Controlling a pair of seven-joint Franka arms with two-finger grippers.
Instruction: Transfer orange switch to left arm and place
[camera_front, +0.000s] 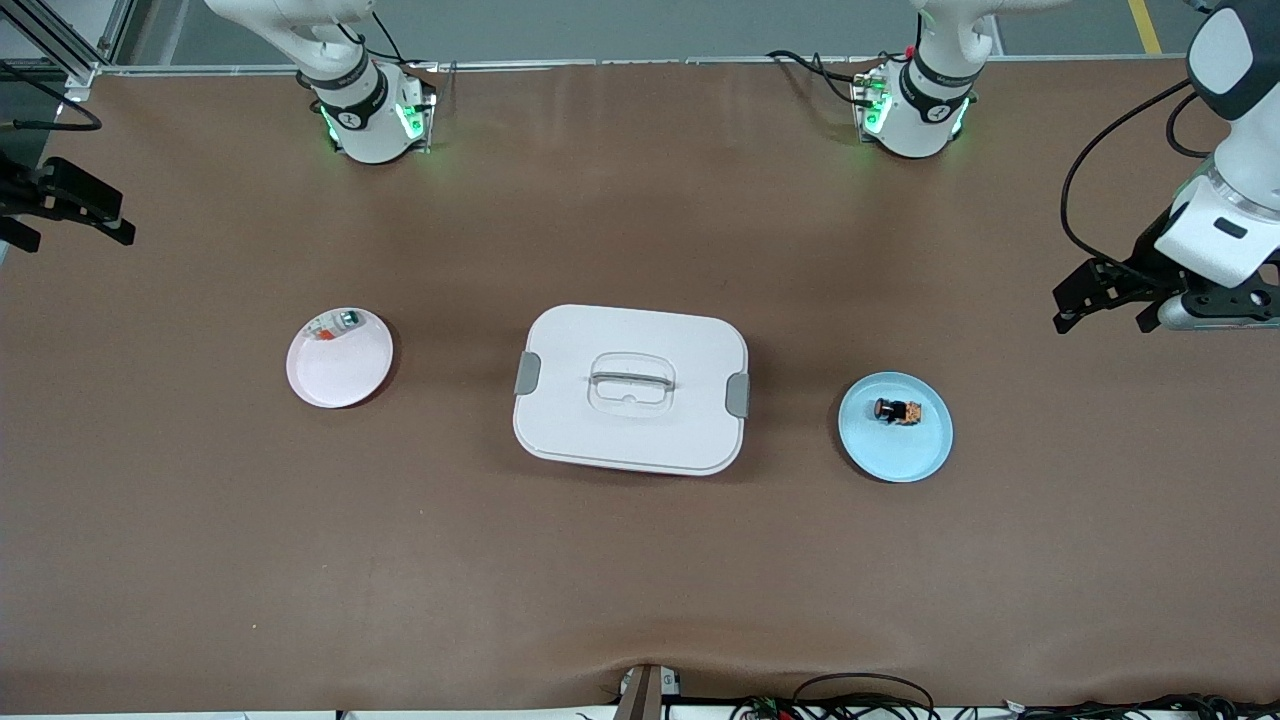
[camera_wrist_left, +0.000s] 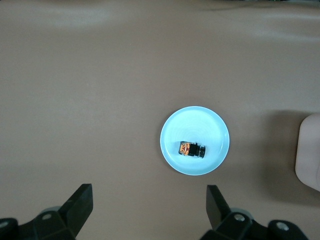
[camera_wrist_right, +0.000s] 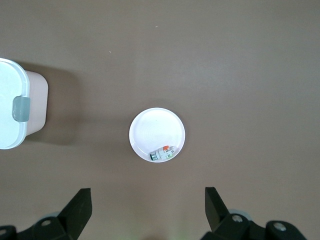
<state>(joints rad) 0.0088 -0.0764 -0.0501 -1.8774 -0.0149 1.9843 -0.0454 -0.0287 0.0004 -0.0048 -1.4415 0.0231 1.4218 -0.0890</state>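
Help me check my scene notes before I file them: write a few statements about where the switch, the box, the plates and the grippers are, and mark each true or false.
1. The orange switch lies on the blue plate. True.
2. The box has its lid off. False: the lid is on, its clear handle on top.
3. The box stands between the pink plate and the blue plate. True.
4. The left gripper is shut on the switch. False: it is open, up in the air at the left arm's end of the table, holding nothing.
5. The pink plate holds nothing. False: a small white part lies at its rim.
6. The right gripper is open. True.
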